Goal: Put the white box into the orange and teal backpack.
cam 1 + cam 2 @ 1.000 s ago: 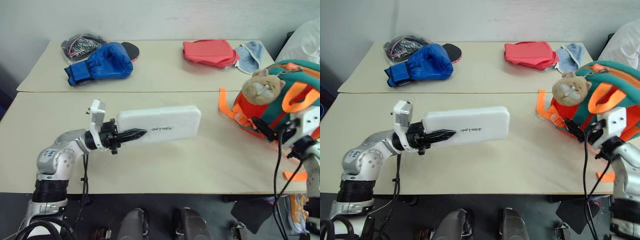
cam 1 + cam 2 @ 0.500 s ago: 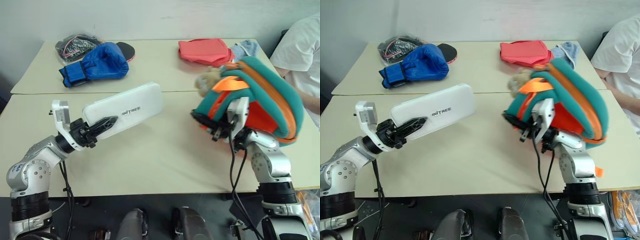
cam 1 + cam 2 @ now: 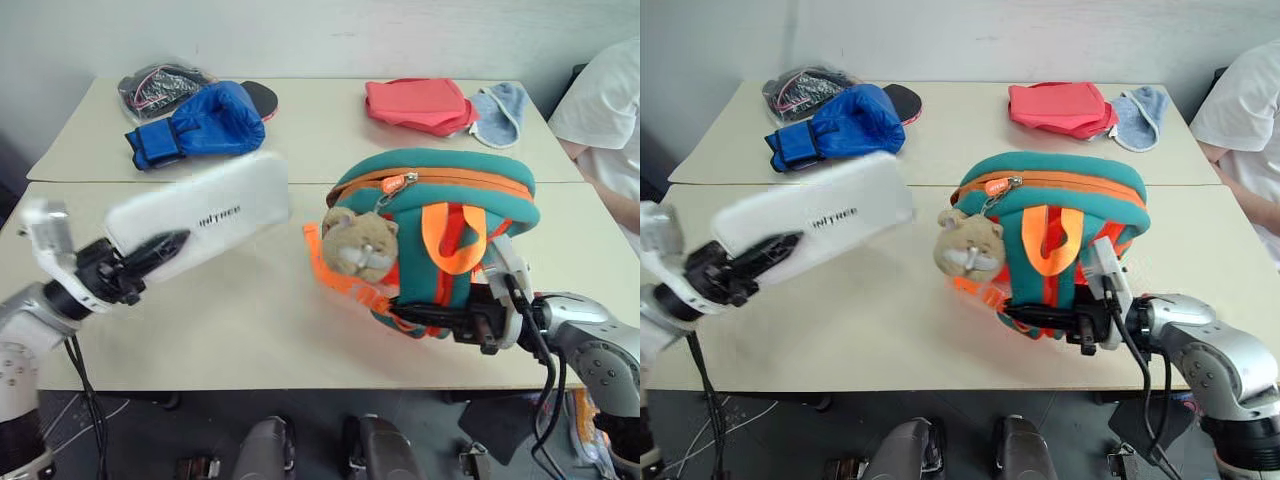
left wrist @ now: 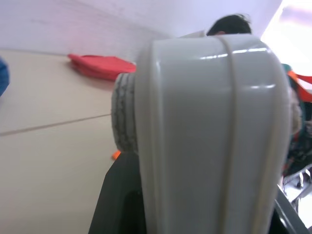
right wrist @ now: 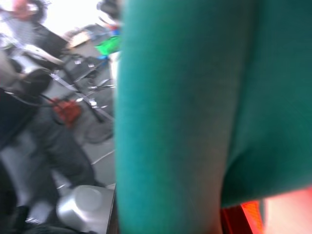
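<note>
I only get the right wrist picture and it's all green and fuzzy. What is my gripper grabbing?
Observer: The right gripper is shut on the orange and teal backpack, down at its lower edge; the backpack stands upright.
Operator: Where's the white box?
Observer: The left gripper holds the white box up over the table, on the backpack's left and apart from it.
Operator: Is the bag open?
Observer: Its zipper runs along the top, and no opening shows.
Operator: Is a toy on it?
Observer: Yes, a tan plush animal hangs on the side that faces the box.
</note>
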You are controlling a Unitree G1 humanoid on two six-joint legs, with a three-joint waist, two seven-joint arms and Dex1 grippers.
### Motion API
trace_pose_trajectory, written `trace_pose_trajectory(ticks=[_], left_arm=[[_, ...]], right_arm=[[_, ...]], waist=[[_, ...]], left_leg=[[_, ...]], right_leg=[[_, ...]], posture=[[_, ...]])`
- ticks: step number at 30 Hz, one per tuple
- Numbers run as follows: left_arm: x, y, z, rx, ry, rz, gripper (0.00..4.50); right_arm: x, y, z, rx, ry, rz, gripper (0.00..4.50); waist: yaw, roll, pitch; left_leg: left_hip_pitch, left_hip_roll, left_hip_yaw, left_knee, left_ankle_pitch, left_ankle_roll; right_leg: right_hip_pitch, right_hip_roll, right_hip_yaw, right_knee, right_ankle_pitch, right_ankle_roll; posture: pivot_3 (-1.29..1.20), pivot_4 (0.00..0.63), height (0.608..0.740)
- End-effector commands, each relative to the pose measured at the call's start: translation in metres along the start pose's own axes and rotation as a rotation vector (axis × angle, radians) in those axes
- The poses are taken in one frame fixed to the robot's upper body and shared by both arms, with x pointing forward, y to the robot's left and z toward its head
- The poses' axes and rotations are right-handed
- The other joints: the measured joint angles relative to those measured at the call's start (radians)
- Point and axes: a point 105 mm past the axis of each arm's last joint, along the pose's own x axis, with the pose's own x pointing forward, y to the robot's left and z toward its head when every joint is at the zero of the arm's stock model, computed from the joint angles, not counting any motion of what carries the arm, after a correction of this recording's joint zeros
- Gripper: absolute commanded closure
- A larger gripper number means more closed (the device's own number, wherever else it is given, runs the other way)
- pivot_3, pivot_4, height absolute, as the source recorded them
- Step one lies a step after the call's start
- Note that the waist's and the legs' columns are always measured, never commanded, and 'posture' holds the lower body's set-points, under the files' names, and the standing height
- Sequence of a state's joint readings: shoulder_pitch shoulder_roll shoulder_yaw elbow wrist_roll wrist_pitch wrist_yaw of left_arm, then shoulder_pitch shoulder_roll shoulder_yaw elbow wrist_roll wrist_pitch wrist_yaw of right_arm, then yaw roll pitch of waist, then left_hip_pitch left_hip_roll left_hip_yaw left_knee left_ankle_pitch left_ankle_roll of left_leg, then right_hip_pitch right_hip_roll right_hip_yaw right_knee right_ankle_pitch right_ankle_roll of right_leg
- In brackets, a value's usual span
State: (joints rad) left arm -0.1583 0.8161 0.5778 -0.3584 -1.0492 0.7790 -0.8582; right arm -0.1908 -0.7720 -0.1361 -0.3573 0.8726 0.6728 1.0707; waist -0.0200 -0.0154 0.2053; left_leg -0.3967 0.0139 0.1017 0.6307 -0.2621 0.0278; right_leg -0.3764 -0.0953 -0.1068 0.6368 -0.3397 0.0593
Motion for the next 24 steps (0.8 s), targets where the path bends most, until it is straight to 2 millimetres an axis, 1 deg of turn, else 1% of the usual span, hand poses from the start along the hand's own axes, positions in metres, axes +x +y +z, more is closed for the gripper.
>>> trace_pose_trajectory(ticks=[1, 2, 5, 7, 11, 13, 16, 17, 19, 24], left_arm=[[0.022, -0.015, 0.010, 0.131, 0.017, -0.107, 3.26], [0.030, -0.013, 0.013, 0.160, 0.009, -0.113, 3.26], [0.053, -0.013, 0.009, 0.261, 0.030, -0.166, 3.26], [0.069, -0.014, 0.012, 0.297, 0.022, -0.185, 3.26], [0.082, -0.023, 0.005, 0.382, 0.080, -0.283, 3.26], [0.090, -0.022, 0.005, 0.419, 0.088, -0.296, 3.26], [0.102, -0.018, 0.011, 0.474, 0.070, -0.319, 3.26], [0.104, -0.017, 0.018, 0.455, 0.038, -0.318, 3.26], [0.098, -0.012, 0.027, 0.444, 0.007, -0.333, 3.26], [0.084, 0.001, 0.031, 0.454, 0.015, -0.321, 3.26]], right_arm=[[-0.005, -0.013, 0.007, -0.053, 0.004, -0.052, 4.48], [-0.004, -0.014, 0.007, -0.058, 0.004, -0.047, 4.48], [-0.003, -0.012, 0.005, -0.054, 0.010, -0.023, 4.48], [-0.004, -0.011, 0.001, -0.049, 0.022, -0.007, 4.48], [-0.007, -0.010, -0.003, -0.044, 0.024, -0.005, 4.48], [-0.008, -0.009, -0.006, -0.041, 0.027, -0.002, 4.48], [-0.008, -0.003, -0.011, -0.014, 0.041, 0.024, 4.48], [-0.008, -0.001, -0.012, -0.009, 0.046, 0.031, 4.48], [-0.010, 0.002, -0.012, -0.002, 0.059, 0.039, 4.48], [-0.015, 0.009, -0.009, 0.015, 0.087, 0.054, 4.48]], waist=[[0.001, 0.003, 0.001], [0.003, 0.003, 0.001], [0.019, 0.003, 0.001], [0.026, 0.003, 0.001], [0.035, 0.002, 0.001], [0.040, 0.002, 0.001], [0.050, 0.002, 0.001], [0.050, 0.002, 0.001], [0.046, 0.002, 0.001], [0.040, 0.002, 0.001]], left_leg=[[0.000, 0.000, 0.001, 0.000, 0.000, 0.000], [0.000, 0.000, 0.001, 0.000, 0.001, -0.001], [0.000, 0.000, 0.000, 0.000, 0.002, 0.000], [0.000, 0.000, 0.000, 0.000, 0.003, -0.001], [-0.001, -0.001, 0.001, 0.001, 0.002, 0.002], [-0.002, -0.001, 0.001, 0.002, 0.001, 0.002], [-0.003, -0.001, 0.000, 0.004, 0.001, 0.002], [-0.004, -0.001, -0.001, 0.005, 0.001, 0.002], [-0.005, -0.001, -0.001, 0.006, 0.002, 0.003], [-0.005, 0.000, -0.001, 0.006, 0.002, 0.003]], right_leg=[[0.000, 0.000, 0.000, 0.000, 0.000, 0.000], [0.000, 0.000, 0.000, 0.001, 0.000, 0.000], [0.000, 0.001, -0.001, 0.002, 0.000, 0.000], [0.000, 0.001, -0.001, 0.003, 0.000, 0.000], [0.000, 0.001, -0.001, 0.001, 0.001, 0.001], [0.000, 0.001, -0.001, 0.000, 0.001, 0.001], [0.000, 0.001, -0.003, 0.000, 0.001, 0.001], [0.000, 0.001, -0.003, 0.000, 0.001, 0.002], [0.000, 0.001, -0.003, 0.000, 0.002, 0.003], [-0.001, 0.001, -0.003, 0.000, 0.002, 0.004]], posture=[[0.00, 0.150, 0.740], [0.00, 0.150, 0.740], [0.00, 0.150, 0.740], [0.00, 0.150, 0.740], [0.00, 0.150, 0.740], [0.00, 0.150, 0.740], [0.00, 0.150, 0.740], [0.00, 0.150, 0.740], [0.00, 0.150, 0.740], [0.00, 0.150, 0.740]])
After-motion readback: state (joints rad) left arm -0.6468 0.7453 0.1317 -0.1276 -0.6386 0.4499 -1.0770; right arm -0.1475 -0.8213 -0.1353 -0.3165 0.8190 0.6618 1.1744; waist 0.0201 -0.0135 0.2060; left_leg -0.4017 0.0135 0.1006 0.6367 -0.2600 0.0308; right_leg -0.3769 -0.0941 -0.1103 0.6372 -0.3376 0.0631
